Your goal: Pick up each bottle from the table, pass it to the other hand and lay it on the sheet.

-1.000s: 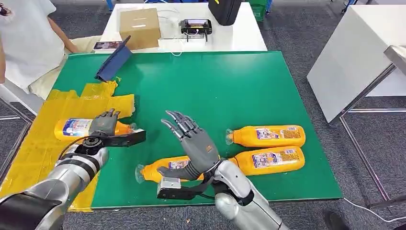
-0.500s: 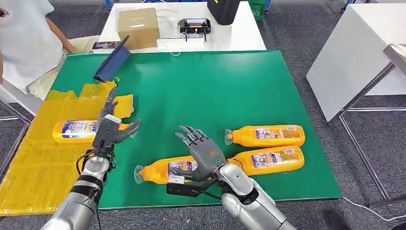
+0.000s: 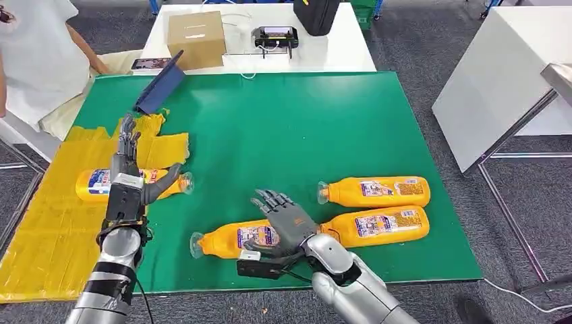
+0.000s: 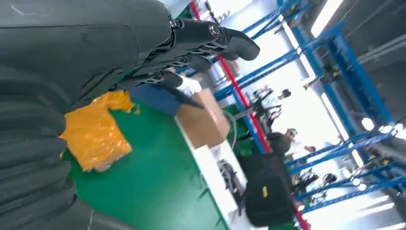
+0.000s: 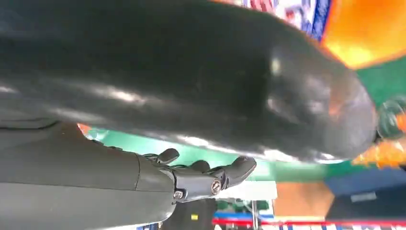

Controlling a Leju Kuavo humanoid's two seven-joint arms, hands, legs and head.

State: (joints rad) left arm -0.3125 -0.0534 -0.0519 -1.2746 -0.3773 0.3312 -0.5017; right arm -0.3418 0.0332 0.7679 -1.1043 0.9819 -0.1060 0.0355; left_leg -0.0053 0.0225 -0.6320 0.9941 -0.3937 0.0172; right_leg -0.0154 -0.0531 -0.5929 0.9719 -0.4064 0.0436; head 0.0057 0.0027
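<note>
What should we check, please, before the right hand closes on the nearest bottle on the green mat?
1. Right hand free to grasp: ok, fingers apart, nothing held.
2. Right hand over the nearest bottle: ok, it hovers above the bottle's label end; contact cannot tell.
3. Left hand free to receive the pass: ok, open and raised above the sheet, holding nothing.
4. Delivered bottle lies on the yellow sheet: ok, on its side there.
5. Neighbouring bottle out of the way of the grasp: cannot tell, its cap end lies close beside the right hand.
6. Far bottle out of the way: ok, it lies apart, further back.
</note>
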